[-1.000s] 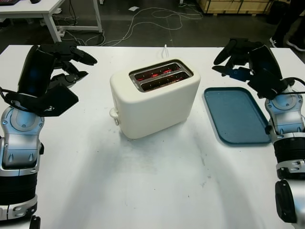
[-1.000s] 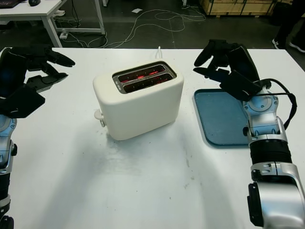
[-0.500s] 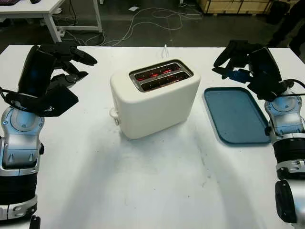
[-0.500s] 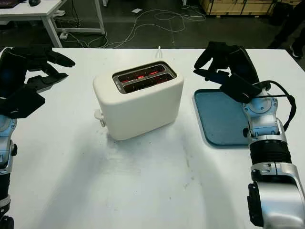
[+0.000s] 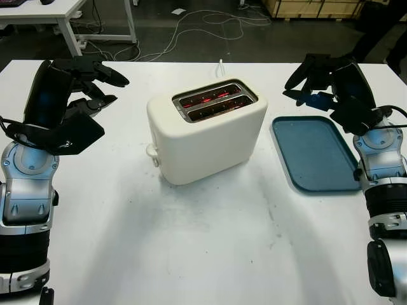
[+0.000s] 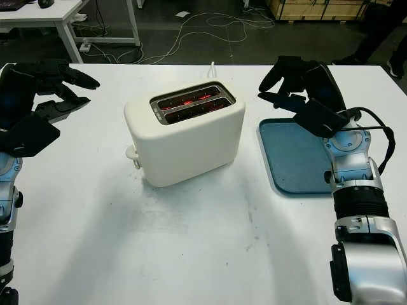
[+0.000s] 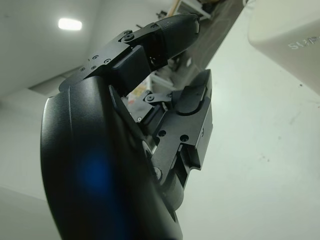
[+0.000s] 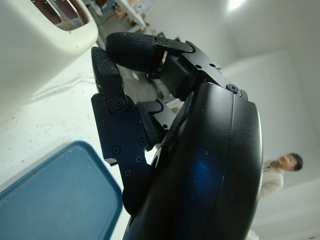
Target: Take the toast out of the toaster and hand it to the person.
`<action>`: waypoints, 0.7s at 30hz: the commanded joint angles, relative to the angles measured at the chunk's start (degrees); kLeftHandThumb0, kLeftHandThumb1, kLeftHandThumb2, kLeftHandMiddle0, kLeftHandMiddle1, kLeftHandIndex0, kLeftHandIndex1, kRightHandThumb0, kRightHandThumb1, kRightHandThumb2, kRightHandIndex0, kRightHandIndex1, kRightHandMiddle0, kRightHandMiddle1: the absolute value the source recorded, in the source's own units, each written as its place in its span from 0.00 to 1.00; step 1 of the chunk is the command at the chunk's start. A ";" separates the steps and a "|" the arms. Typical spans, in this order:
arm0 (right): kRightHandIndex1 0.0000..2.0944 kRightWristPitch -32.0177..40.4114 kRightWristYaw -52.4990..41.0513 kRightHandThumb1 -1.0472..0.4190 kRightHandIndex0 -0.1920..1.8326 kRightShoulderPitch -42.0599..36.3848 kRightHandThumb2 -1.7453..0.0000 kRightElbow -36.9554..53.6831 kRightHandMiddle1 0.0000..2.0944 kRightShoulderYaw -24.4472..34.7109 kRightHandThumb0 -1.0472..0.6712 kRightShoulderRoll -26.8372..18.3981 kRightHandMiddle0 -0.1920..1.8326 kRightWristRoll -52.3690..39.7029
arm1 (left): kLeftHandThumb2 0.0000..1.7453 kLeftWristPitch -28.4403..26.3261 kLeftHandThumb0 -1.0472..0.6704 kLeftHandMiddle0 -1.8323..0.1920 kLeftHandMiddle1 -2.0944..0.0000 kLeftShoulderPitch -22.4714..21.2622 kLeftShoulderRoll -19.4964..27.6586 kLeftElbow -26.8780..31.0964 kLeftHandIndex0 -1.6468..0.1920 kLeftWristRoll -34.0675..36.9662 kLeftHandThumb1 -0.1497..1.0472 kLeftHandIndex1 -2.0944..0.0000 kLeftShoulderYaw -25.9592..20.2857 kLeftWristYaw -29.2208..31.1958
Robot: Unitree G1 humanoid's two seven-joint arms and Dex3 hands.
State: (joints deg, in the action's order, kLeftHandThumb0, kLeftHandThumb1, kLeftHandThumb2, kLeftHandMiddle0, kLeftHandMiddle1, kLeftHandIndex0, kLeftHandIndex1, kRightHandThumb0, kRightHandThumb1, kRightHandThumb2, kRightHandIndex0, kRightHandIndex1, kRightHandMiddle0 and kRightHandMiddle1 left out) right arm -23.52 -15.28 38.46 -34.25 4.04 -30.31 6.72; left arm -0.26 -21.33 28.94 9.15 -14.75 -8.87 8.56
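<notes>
Left black three-finger hand (image 5: 86, 79): raised above the white table (image 5: 203, 254) near its left edge, well apart from the toaster, open, holding nothing. Fingers (image 7: 170, 35) directed toward the toaster side in the left wrist view.

Right black three-finger hand (image 5: 318, 76): raised above the far end of the tray, near the right edge of the table, nearly closed, holding nothing. Fingers (image 8: 135, 52) directed toward the toaster in the right wrist view.

Cream-white two-slot plastic toaster (image 5: 206, 130): upright near the middle of the table, closer to the far edge, turned at a slight angle. Both slots (image 5: 214, 101) glowing red inside. Round cream lever knob (image 5: 151, 151) on the left end face, low down. White power cord (image 5: 220, 65) leaving the back and running to the far edge of the table.

Toast: not distinguishable inside the slots; nothing projecting above the top of the toaster.

Dark blue rectangular tray with rounded corners (image 5: 315, 152): flat on the table, just beside the toaster on its right, apart from it, close to the right edge.

Person (image 8: 280, 172): partly visible in the background of the right wrist view, behind the shell of the right hand.

Cables (image 5: 210, 25): loose on the dark floor beyond the far edge of the table.
</notes>
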 commanded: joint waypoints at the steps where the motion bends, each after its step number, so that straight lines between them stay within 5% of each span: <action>1: 0.66 -0.79 0.30 0.09 0.56 0.62 0.96 -0.12 0.57 0.03 0.43 -0.49 0.51 0.00 | 0.00 1.19 0.69 0.44 0.48 -0.34 0.34 -0.59 0.37 0.56 0.83 0.72 0.00 -0.02; 21: 0.66 -1.32 -0.07 0.09 0.57 1.03 0.97 -1.25 0.56 0.50 0.40 -0.27 0.52 -0.93 | 0.00 0.45 0.69 0.45 0.46 -0.11 0.23 0.00 0.38 0.39 0.84 0.71 0.01 -0.26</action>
State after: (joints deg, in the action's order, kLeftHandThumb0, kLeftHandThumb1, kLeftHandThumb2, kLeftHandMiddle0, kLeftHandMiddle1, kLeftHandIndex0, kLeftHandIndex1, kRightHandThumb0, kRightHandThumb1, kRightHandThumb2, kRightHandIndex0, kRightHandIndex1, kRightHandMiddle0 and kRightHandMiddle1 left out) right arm -23.88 -15.29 38.51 -34.97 4.07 -30.31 6.61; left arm -0.30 -21.33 28.93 9.02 -14.39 -8.87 8.56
